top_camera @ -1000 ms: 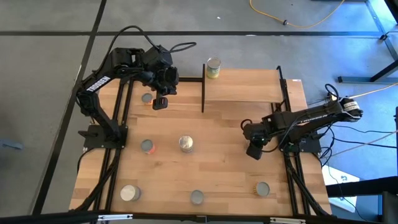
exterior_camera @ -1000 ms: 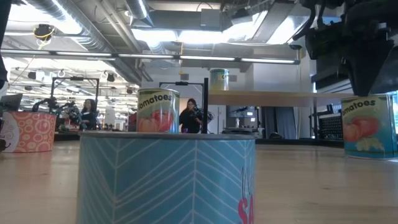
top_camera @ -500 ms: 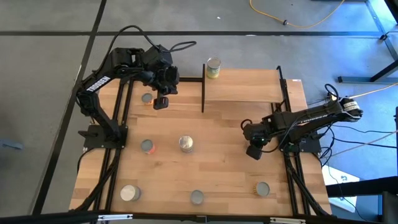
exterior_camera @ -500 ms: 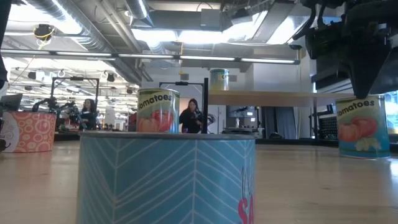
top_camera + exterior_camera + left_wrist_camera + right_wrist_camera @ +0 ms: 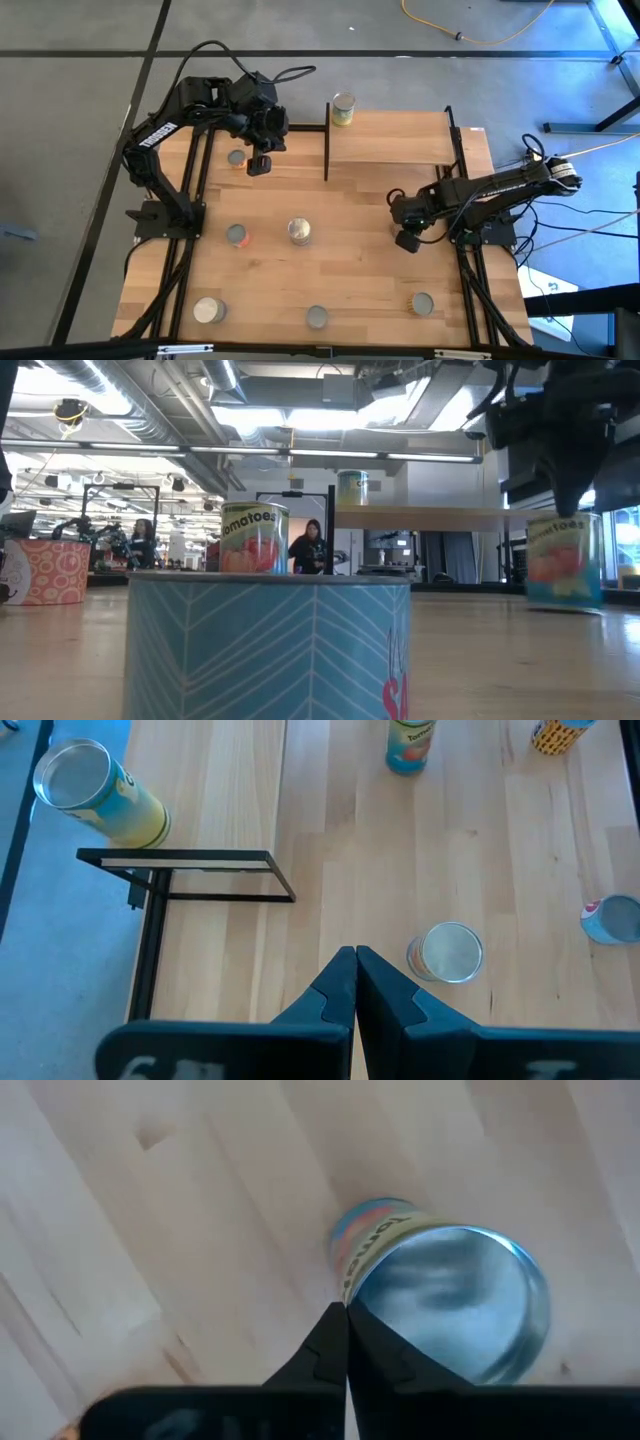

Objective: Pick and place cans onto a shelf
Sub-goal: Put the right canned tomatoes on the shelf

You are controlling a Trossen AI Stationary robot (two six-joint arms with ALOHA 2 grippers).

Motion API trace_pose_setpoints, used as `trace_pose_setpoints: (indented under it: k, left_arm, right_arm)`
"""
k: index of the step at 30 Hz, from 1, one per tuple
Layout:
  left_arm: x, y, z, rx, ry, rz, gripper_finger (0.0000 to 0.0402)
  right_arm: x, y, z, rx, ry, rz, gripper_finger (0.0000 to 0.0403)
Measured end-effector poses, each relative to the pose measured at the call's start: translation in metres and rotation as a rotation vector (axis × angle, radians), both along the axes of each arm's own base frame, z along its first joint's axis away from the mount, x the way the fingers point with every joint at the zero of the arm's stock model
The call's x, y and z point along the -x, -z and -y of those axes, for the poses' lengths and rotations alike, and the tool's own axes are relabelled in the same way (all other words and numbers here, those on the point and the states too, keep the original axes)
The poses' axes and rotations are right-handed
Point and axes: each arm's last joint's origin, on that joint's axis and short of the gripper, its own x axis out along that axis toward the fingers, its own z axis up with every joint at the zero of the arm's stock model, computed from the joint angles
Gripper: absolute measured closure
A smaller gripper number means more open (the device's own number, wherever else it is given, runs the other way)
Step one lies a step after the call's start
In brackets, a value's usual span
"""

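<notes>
Tomato can (image 5: 440, 1315) — silvery top, blue-orange label.

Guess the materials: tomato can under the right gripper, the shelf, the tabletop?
Tomato can: looks like metal, a shiny silvery lid reflecting light, with a printed paper or film label round the side. Shelf: light wood board, matte, on thin black posts, probably painted metal. Tabletop: pale wood strips with visible grain, likely butcher block with a satin finish. The right gripper sits shut beside the can, not on it.

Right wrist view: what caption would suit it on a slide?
Shut right gripper beside a tomato can standing on the wooden table, holding nothing.
</notes>
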Motion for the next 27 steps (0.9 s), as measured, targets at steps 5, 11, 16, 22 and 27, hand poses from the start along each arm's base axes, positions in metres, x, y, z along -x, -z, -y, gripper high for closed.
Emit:
trace_pose_setpoints:
  k: [5,11,16,22,27]
  left_arm:
    - [0.0000,0.0000,0.0000,0.000,0.000,0.000,0.0401]
    - [0.0000,0.0000,0.0000,-0.001,0.001,0.000,0.0401]
    - [0.0000,0.0000,0.0000,-0.001,0.001,0.000,0.0401]
    - [-0.0001,0.0000,0.0000,-0.001,0.001,0.001,0.0401]
    - [0.0000,0.0000,0.0000,-0.001,0.001,0.000,0.0401]
  right_arm:
    - [-0.0011,-0.0018,0.0020,0.006,0.011,0.008,0.0401]
    - [-0.0014,-0.0024,0.0019,0.003,0.002,0.011,0.0402]
    - [-0.0020,-0.0028,0.0016,0.000,-0.025,0.018,0.0400]
    - [-0.0041,-0.0008,0.0011,-0.003,-0.039,0.029,0.0380]
    - [-0.0066,0.0022,0.0007,-0.001,-0.040,0.018,0.0376]
